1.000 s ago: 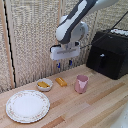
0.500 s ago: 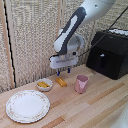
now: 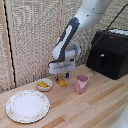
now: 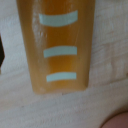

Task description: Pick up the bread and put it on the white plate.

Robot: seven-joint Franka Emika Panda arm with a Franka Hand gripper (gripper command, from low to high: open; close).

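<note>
One bread (image 3: 61, 82) lies near the counter's back edge, directly under the hand (image 3: 62, 75) (jaws open), its long axis centred in the wrist view, plate (image 3: 27, 105) towards the front.

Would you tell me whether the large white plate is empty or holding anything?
Empty: the large white plate shows only bare surface; the orange-brown bread lies on the table.

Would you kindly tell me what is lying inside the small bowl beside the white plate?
The small bowl holds some yellow food; what it is cannot be told at this size. The bowl's bottom beneath the food is covered. The bread lies outside it, on the table.
</note>
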